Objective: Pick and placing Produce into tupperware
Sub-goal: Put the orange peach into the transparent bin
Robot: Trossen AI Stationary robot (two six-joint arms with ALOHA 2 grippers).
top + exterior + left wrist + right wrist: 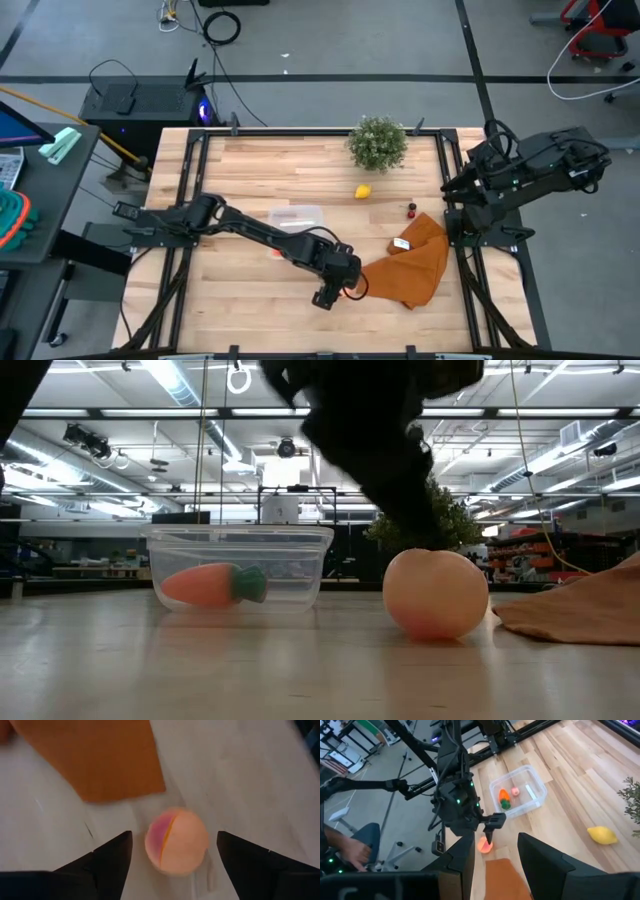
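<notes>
We see the clear square plastic tupperware (240, 568) holding an orange toy carrot (205, 584). Left gripper (175, 851) jaws spread, round pale red-yellow toy apple (176, 848) between them, untouched. Likely light, smooth, rolls; grip across middle. Right gripper (492, 855) parked, slightly parted, empty.

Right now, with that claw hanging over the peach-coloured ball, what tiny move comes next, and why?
Probably a short drop and a squeeze. The left gripper is open with a finger on each side of the apple, which sits on the table beside the cloth, outside the tupperware.
</notes>
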